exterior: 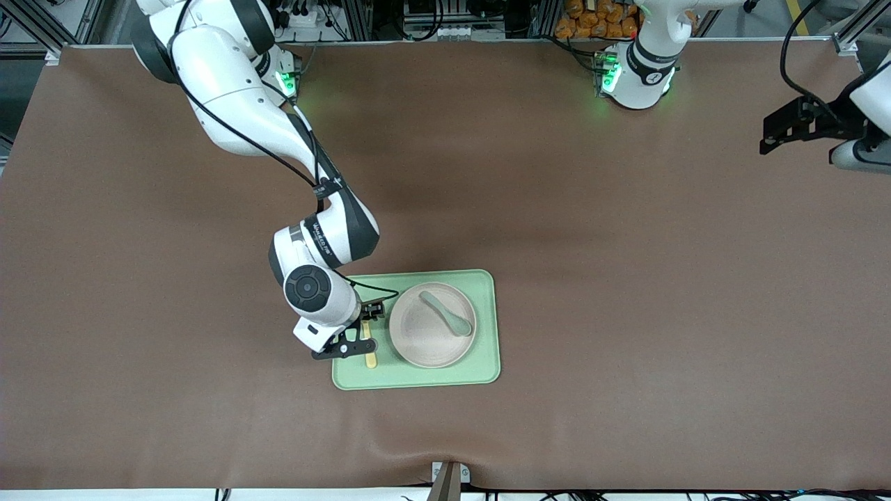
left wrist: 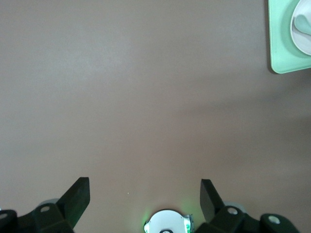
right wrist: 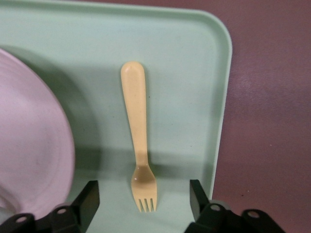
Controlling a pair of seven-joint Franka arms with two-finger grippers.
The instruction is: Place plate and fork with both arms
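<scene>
Fork (right wrist: 139,133) lies flat on the tray (exterior: 487,327), at the plate's (exterior: 424,334) 9 o'clock. The right gripper (right wrist: 142,201) hangs just over it, fingers wide apart and holding nothing. It looks done here; next it should lift away. The left gripper (left wrist: 144,196) waits, wide apart, over the bare counter (exterior: 626,243).

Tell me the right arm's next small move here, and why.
Probably lift straight up and withdraw. The fork already lies flat on the tray beside the plate, and the right gripper hangs open over it, gripping nothing. The left gripper waits open over bare table.
</scene>
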